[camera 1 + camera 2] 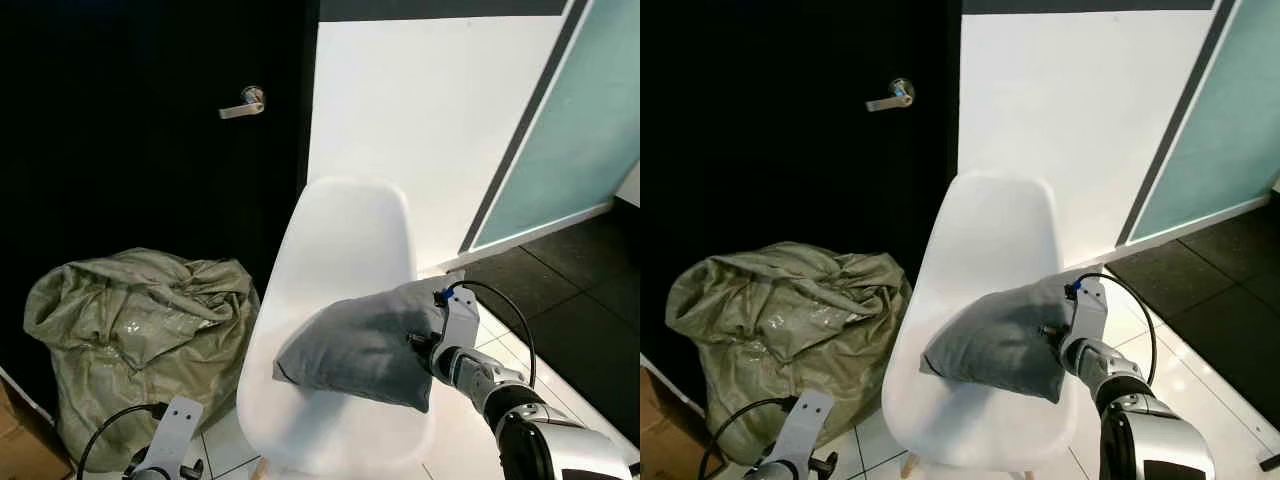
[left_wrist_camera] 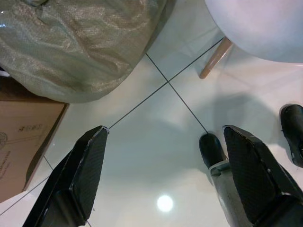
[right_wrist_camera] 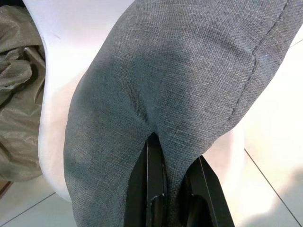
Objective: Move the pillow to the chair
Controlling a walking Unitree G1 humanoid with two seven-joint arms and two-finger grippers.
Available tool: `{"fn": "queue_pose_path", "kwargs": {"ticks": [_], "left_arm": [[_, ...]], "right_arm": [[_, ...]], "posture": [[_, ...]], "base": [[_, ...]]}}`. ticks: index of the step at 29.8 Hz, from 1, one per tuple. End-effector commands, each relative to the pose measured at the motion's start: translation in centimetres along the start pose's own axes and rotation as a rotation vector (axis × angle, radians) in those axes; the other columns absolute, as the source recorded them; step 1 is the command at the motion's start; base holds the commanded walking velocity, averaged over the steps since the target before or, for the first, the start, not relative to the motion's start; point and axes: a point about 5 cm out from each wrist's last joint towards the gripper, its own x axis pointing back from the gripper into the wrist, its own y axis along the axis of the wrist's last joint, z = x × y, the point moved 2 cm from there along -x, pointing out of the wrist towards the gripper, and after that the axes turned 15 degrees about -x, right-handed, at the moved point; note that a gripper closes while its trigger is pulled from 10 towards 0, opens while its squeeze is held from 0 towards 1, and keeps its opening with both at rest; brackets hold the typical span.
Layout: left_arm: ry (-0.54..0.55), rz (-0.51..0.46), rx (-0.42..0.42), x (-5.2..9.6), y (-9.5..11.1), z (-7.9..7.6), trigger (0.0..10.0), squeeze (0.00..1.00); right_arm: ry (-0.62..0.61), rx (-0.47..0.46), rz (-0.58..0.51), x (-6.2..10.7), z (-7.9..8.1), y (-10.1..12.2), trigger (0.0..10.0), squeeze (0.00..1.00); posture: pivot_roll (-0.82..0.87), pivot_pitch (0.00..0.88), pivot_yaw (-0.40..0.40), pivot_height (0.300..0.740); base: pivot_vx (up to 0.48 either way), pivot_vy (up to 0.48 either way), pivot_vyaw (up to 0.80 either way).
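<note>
Head views first: the grey pillow (image 1: 360, 345) sits over the seat of the white chair (image 1: 345, 240), toward its 3 o'clock edge, and the right gripper (image 3: 173, 163) comes in from 4 o'clock with its wrist pressed against the cushion's near corner. From up here the fingers are buried behind the fabric, so the grip is hard to read. The right wrist view settles it: two black fingers (image 3: 151, 175) are pinched tight together with a fold of the pillow's cloth clamped between them, the fabric puckering up from the tips, the seam running along one side. Behind the pillow that view catches the pale curve of the chair seat and a sliver of the olive sack (image 1: 140, 335).

That sack slumps on the floor at 9 o'clock of the chair, against the black door (image 1: 150, 130) with its lever handle (image 1: 244, 104).

The left gripper (image 2: 165, 175) hangs low at 7 o'clock, barely in the head views. Its own wrist view shows the fingers spread wide, holding nothing, over glossy white floor tiles (image 2: 156, 123). It also picks up a wooden chair leg (image 2: 215, 59), a cardboard box (image 2: 23, 142) beside the sack, and dark feet, partly cut off at the frame edge
</note>
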Motion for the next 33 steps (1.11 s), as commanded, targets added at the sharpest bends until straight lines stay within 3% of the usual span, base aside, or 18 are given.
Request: {"fn": "queue_pose_path", "kwargs": {"ticks": [1, 11, 20, 33], "left_arm": [[-0.009, 0.014, -0.008, 0.1, -0.5, -0.1, 10.0, 0.00], [-0.009, 0.018, -0.015, 0.1, -0.7, -0.1, 10.0, 0.00], [-0.011, 0.025, -0.026, 0.3, -1.2, 0.0, 10.0, 0.00], [-0.009, 0.023, -0.020, 0.3, -1.2, 0.1, 10.0, 0.00]], "right_arm": [[-0.010, -0.016, 0.002, 0.0, 0.0, -0.3, 10.0, 0.00], [-0.039, 0.013, 0.041, -0.1, -0.3, -1.3, 10.0, 0.00], [-0.158, 0.076, 0.082, 0.3, -2.3, -2.0, 10.0, 0.00], [-0.191, 0.128, 0.075, 0.4, -2.4, -1.5, 10.0, 0.00]], "posture": [[-0.08, 0.058, -0.048, 0.689], [-0.07, 0.071, -0.036, 0.664], [-0.07, 0.078, -0.026, 0.634], [-0.07, 0.080, -0.026, 0.599]], "base": [[0.000, 0.000, 0.00], [0.000, 0.000, 0.00], [0.000, 0.000, 0.00], [0.000, 0.000, 0.00]]}}
